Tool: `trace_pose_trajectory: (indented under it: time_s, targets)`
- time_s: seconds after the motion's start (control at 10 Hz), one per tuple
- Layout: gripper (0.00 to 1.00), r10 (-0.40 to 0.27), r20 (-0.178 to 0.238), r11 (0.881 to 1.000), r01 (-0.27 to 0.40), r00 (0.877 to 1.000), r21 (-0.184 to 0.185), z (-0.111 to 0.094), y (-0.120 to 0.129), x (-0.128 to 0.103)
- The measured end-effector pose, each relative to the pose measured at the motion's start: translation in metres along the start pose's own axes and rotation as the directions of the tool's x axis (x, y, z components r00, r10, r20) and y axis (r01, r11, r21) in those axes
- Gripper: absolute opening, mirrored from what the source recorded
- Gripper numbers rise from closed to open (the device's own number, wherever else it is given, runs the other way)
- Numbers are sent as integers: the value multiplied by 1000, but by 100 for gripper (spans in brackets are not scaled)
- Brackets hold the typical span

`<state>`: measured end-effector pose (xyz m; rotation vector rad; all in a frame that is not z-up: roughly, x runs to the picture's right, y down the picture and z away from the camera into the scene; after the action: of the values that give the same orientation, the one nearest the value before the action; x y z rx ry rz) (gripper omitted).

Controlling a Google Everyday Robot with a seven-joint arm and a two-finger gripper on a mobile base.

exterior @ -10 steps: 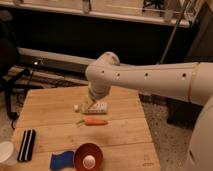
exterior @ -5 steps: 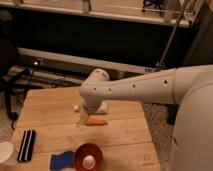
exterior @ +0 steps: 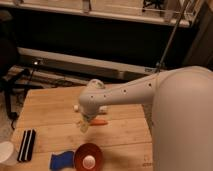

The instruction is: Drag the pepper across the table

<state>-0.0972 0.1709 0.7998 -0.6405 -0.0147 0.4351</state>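
The pepper point(exterior: 101, 121) is a slim orange-red vegetable lying flat near the middle of the light wooden table point(exterior: 55, 107). Its left end is hidden behind my gripper. My white arm reaches in from the right. The gripper point(exterior: 83, 125) hangs down from the wrist point(exterior: 92, 97), low over the table, near the pepper's left end. I cannot tell whether it touches the pepper.
A red-orange bowl point(exterior: 88, 157) with a small white thing inside stands at the front edge, with a blue object point(exterior: 61, 160) to its left. A dark ridged block point(exterior: 26, 145) and a white round object point(exterior: 5, 152) lie front left. A small white item point(exterior: 76, 107) lies behind the gripper.
The arm has swung left and toward the front, and the gripper has come down toward the pepper's left end. The pepper lies about where it was.
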Motion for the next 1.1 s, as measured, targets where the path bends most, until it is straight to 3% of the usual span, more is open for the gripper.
trace_pose_trajectory:
  time_s: [0.5,0.7,1.1]
  targets:
    - [80,-65,-40,996,67,997,56,36,-15,0]
    - [78,-65,-49,996,68,997,57,44,-14,1]
    - [41,-47,-55,998,49,997,34,52,-9,-7]
